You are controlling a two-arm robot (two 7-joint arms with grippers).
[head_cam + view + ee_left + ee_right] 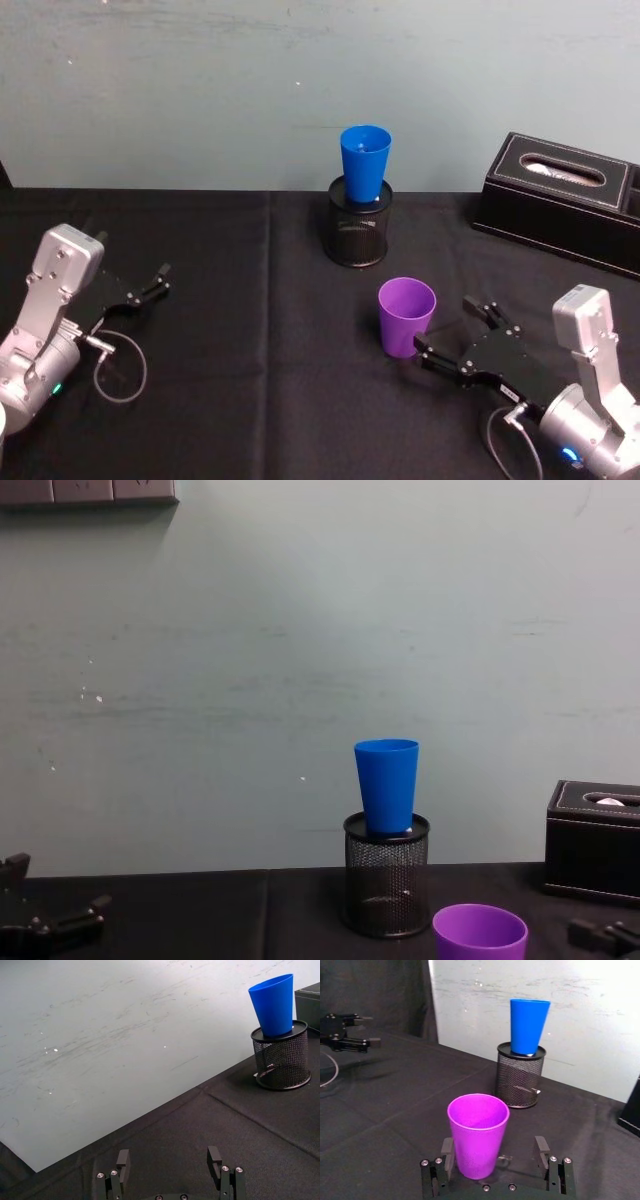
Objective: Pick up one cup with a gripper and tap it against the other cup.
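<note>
Purple cup [406,315]: upright on the table with its mouth up, long axis vertical. It stands at the mouth of the claw, closer to one finger than the other.
Right gripper [450,330]: low over the table on the right side. Its jaws are spread wide on either side of the cup's lower body and are not clamped on it.
Key relation: the cup lies straight ahead of this claw, and this arm is much the nearer one. Closing looks like the next need, probably after a little centring.
Blue cup [365,162]: upright, standing on top of the upturned mesh pen holder [359,235]. It is beyond the purple cup, higher, and well apart from it.
Left gripper [155,282]: idle at the table's left, fingers apart and holding nothing.
Surface: black cloth table [250,380].
Room: black tissue box [560,200] at back right, pale wall [200,90] behind.
</note>
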